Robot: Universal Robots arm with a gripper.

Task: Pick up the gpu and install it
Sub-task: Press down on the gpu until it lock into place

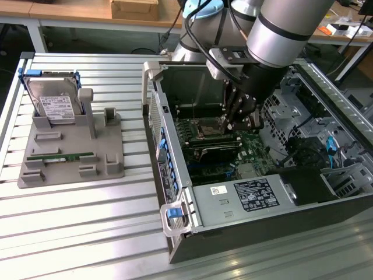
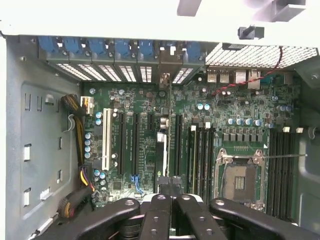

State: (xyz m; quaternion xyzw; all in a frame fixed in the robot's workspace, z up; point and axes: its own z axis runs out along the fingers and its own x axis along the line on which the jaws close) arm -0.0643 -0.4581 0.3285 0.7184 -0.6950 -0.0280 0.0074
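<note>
Inside the open computer case [image 1: 175, 175] the gripper [image 2: 171, 187] hangs over the motherboard [image 2: 145, 145] — jaws pressed together, empty. The white labels on the hard drive [image 1: 52, 104] and power supply [image 1: 253, 195] are unreadable.

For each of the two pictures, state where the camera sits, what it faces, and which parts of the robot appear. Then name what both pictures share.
Exterior view: off the arm, above the table, facing the open computer case; arm and gripper show.
Wrist view: on the wrist, facing down at the motherboard; shut gripper shows.
Shared: gripper, motherboard, CPU socket.
</note>
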